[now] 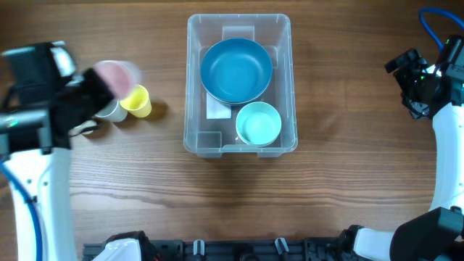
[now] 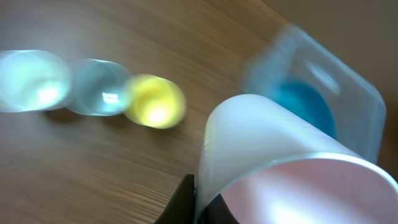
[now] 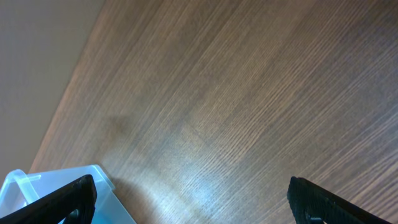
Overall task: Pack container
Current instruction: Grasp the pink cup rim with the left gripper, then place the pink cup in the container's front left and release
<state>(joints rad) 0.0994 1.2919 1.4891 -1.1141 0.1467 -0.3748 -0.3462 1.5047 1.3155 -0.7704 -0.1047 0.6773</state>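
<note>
Two bowls are in already: the blue bowl point(image 1: 235, 70) and the mint bowl point(image 1: 258, 123) sit inside the container point(image 1: 283, 43), so I'd call this roughly halfway. The container lies level with the left tool point(image 2: 189, 202), off to its right. That tool is pressed together on a pink cup point(image 2: 280, 162), pinching its wall at the rim, lifted off the worktop point(image 1: 348, 196) by the look of it. Ahead and to its left, a yellow cup point(image 2: 155, 101), a clear cup point(image 2: 99, 87) and a pale cup point(image 2: 28, 81) wait unpacked. The right tool point(image 3: 189, 202) stands spread wide, holding nothing, with the container well off to its left.
</note>
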